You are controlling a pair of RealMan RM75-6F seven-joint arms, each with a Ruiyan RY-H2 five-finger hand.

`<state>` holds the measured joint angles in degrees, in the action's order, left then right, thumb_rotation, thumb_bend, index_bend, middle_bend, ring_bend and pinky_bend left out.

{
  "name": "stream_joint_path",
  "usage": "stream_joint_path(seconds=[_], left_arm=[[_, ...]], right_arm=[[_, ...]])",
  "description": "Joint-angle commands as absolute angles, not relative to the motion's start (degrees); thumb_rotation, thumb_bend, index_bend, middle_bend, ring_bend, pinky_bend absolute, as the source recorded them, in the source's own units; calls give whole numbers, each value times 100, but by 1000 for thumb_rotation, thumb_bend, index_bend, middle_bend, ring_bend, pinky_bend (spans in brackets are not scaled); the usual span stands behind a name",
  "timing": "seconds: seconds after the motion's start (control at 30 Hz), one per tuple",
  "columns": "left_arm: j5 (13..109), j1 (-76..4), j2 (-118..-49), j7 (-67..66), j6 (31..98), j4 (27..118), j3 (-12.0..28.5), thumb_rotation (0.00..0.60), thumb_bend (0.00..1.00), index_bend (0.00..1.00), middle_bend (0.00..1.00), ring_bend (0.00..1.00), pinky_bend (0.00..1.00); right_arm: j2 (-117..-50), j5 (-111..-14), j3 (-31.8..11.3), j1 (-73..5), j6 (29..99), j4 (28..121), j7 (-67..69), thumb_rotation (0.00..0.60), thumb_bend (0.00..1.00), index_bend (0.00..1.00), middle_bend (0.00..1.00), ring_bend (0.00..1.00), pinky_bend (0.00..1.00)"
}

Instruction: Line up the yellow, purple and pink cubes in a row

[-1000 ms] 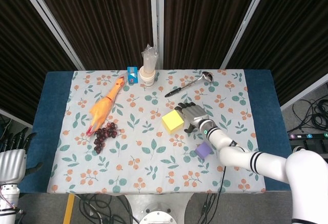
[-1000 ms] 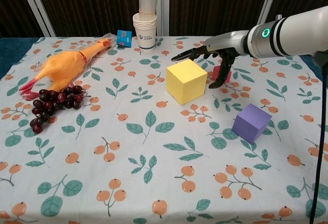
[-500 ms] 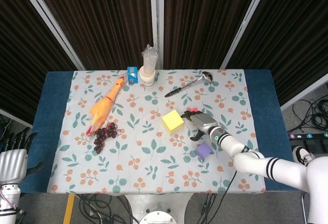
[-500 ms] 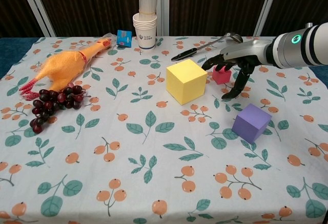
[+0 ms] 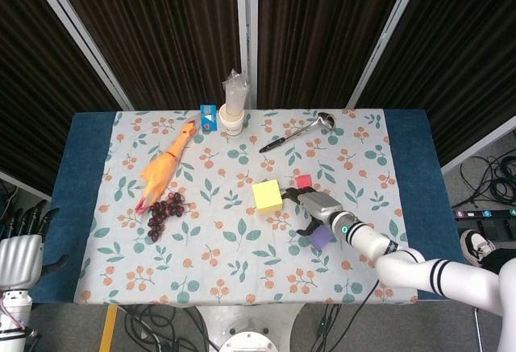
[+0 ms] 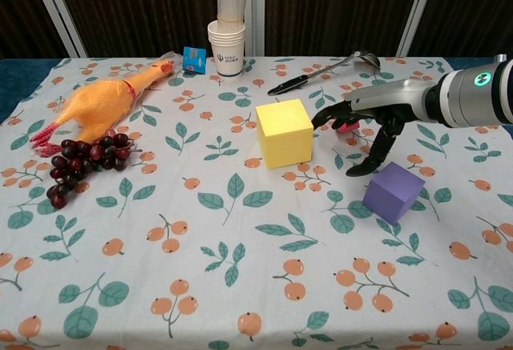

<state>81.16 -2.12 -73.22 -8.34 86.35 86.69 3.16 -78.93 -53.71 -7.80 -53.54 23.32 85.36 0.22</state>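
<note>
The big yellow cube (image 5: 267, 196) (image 6: 284, 132) sits mid-table. A small pink cube (image 5: 304, 181) (image 6: 348, 126) lies just behind and to its right, partly hidden by my fingers in the chest view. In front of that, to the right, is the purple cube (image 5: 321, 237) (image 6: 393, 191). My right hand (image 5: 314, 207) (image 6: 369, 122) hovers between the three with fingers spread and holds nothing; its fingertips reach close to the yellow cube's right side. My left hand (image 5: 22, 231) is off the table at the far left, fingers apart and empty.
A rubber chicken (image 6: 100, 100) and dark grapes (image 6: 80, 162) lie on the left. A stack of paper cups (image 6: 227, 46) and a small blue box (image 6: 193, 58) stand at the back. A black-handled spoon (image 6: 321, 72) lies at the back right.
My right hand drew back toward the near side, uncovering the pink cube in the head view. The yellow cube shifted slightly left and turned.
</note>
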Motion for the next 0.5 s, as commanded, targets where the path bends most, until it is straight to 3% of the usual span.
stream_joint_path(seconds=[0.03,0.5], left_arm=[[8124,-218,-7325,-830,8630,8664,317,600,119,216,154,117,80],[8135,-228,-7314,-827,8629,8678,326,600,119,216,154,116,80]], right_arm=[[-7852,-5432,-707,-5331,2411,8645,24,600,176,119,0,0,0],[-7654,-5564,-467,-5270,2856,8997,-68,600,176,122,0,0,0]])
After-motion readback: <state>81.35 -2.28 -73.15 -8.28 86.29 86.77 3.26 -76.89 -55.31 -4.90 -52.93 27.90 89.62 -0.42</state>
